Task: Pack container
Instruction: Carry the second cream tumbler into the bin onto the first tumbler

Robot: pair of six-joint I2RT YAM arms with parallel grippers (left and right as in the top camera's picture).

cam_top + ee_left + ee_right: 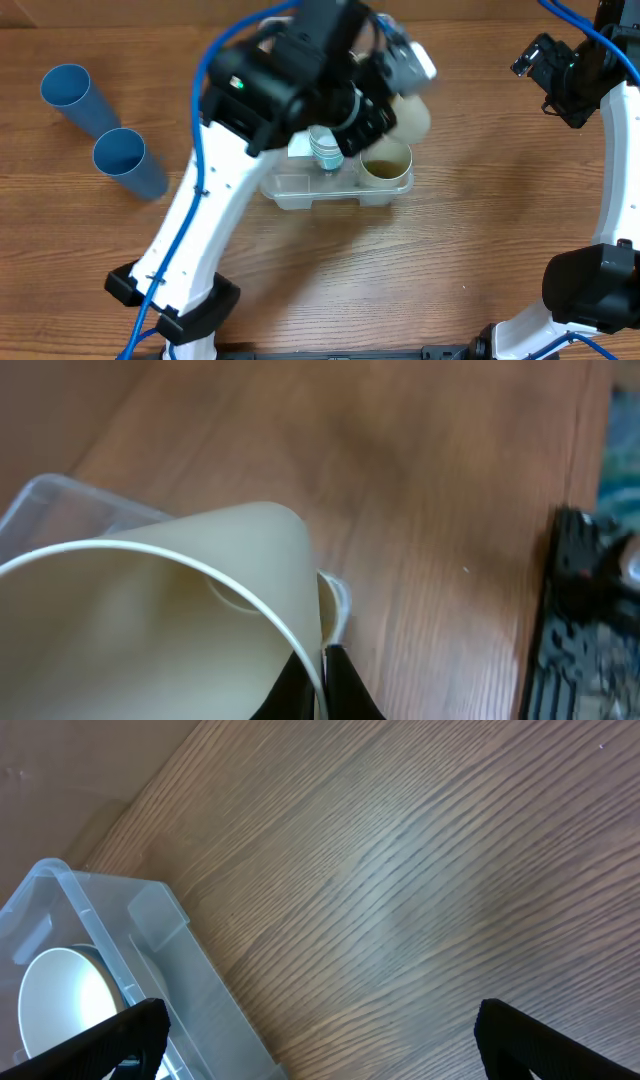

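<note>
My left gripper (322, 678) pinches a smooth cream bowl (180, 610) above the clear plastic container (300, 196), which holds a tan bowl (386, 166). The right gripper (320, 1032) is spread wide.

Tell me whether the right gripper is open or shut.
Open. The right gripper shows its fingertips far apart in the wrist view's lower corners, table and part of the clear container between them.

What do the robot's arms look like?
The left arm and right arm are white and smooth with chunky black joints. Along both run blue cables. A tiny green light glows on the left one. The fingers are black.
</note>
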